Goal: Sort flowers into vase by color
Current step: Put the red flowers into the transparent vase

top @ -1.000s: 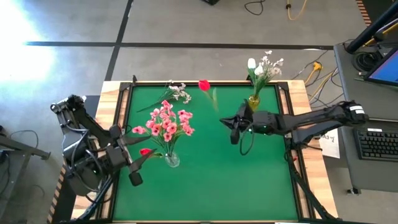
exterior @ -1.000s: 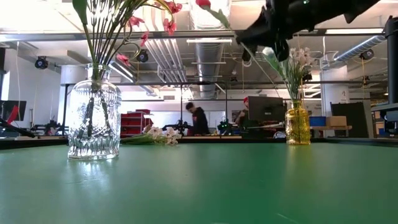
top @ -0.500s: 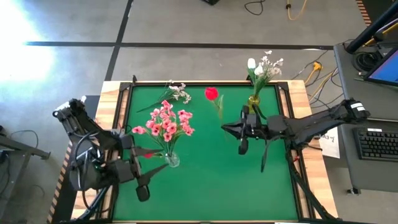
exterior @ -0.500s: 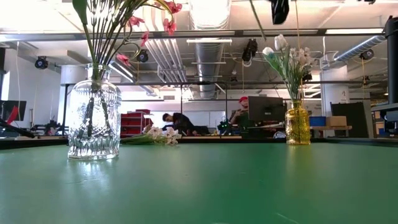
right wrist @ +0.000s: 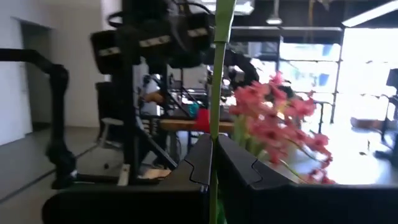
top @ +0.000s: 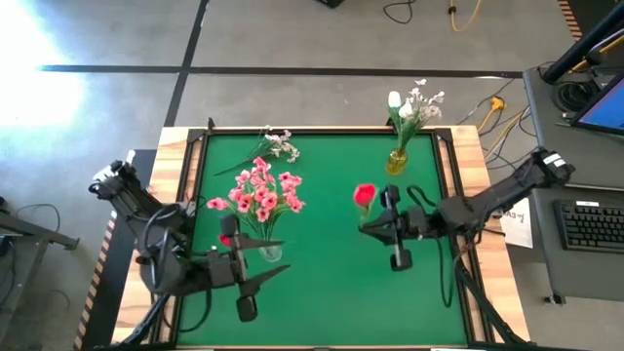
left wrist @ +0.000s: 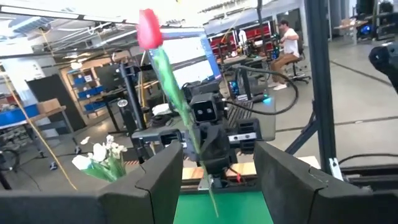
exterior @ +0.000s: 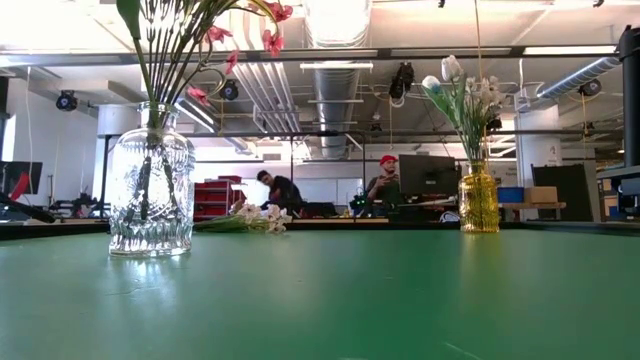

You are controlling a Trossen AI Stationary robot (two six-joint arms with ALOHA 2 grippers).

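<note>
Currently right gripper pinches red tulip by its stem above table centre; left gripper, jaws partly open and empty, waits near clear vase; risk: thin stem pivots, missing the crowded neck.

Low view: clear glass vase stands on green table, left, holding green stems with pink blossoms. Amber vase at right rear holds white tulips. White-blossom spray lies flat at far edge. Two people seated at workstations behind.
</note>
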